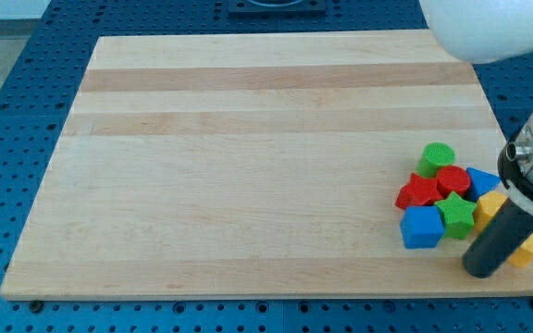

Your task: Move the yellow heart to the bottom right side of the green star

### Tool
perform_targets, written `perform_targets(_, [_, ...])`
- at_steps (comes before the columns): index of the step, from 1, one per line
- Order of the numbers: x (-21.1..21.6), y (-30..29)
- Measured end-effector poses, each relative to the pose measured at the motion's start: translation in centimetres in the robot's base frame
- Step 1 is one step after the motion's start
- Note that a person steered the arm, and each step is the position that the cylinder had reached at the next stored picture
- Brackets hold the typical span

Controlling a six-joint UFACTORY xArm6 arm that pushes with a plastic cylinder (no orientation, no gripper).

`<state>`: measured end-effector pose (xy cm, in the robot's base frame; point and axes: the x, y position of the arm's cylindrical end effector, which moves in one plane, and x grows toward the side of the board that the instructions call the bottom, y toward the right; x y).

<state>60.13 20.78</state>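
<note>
nearest the view's bottom, my tip [480,269] rests on the wooden board [248,166], just beside the green star [456,214], between two yellow pieces [487,209] [528,250]; which is the heart cannot be told. counted: two red, two blue, two green, two yellow. cluster hugs the right edge; leftward lies open board.

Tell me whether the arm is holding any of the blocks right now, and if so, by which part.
Nothing is held. My tip only pushes; it sits at the view's bottom right of the green star, among the yellow pieces.
</note>
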Motion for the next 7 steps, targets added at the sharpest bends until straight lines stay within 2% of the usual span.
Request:
perform_targets(2, [1.7, 1.5])
perform_targets(4, [1.7, 3.2])
perform_targets(7, [1.1, 11.2])
